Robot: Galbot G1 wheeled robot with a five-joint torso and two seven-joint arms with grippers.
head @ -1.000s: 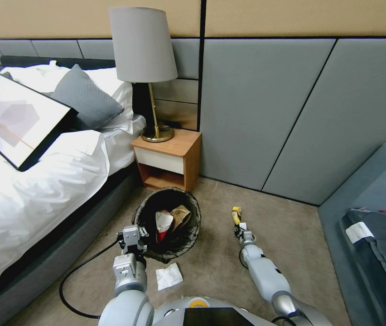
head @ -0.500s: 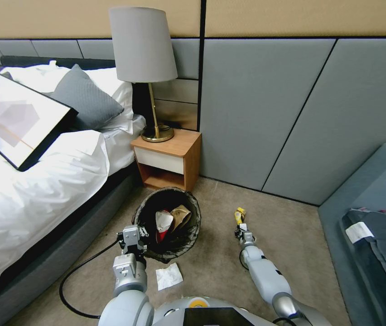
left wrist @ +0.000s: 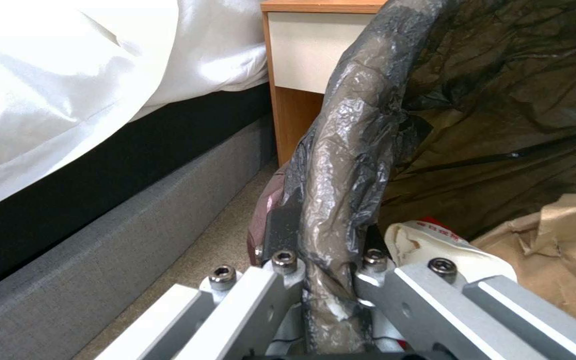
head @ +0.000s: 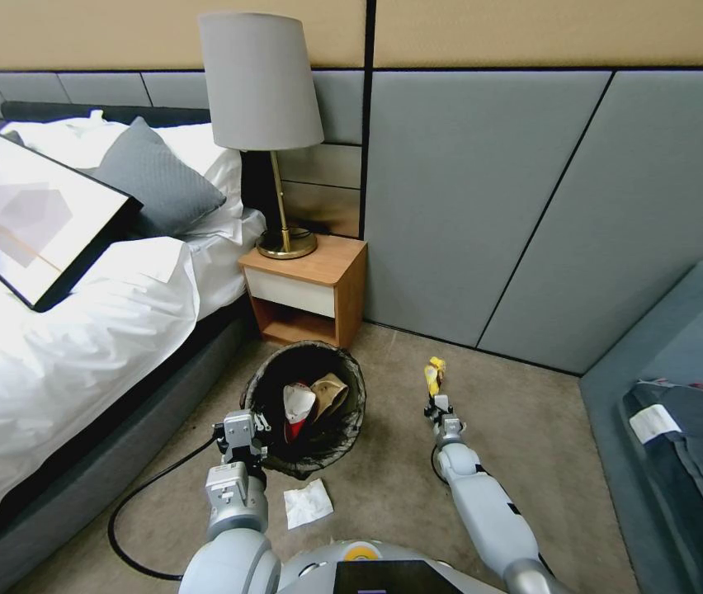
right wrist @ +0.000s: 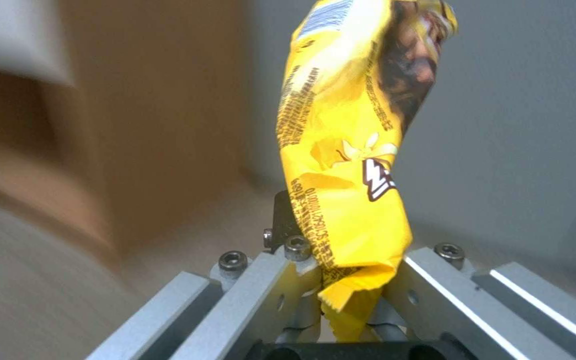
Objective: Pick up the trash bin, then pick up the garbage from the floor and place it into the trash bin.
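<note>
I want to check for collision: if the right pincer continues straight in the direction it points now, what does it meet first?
Probably the grey wall panel. The right pincer, shut on the yellow wrapper, points away from the robot over bare carpet; depth is uncertain.

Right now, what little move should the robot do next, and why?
Probably swing the right gripper toward its left, over the bin. It is shut on a yellow wrapper, off the carpet, beside the bin, which the left gripper holds by its rim.
</note>
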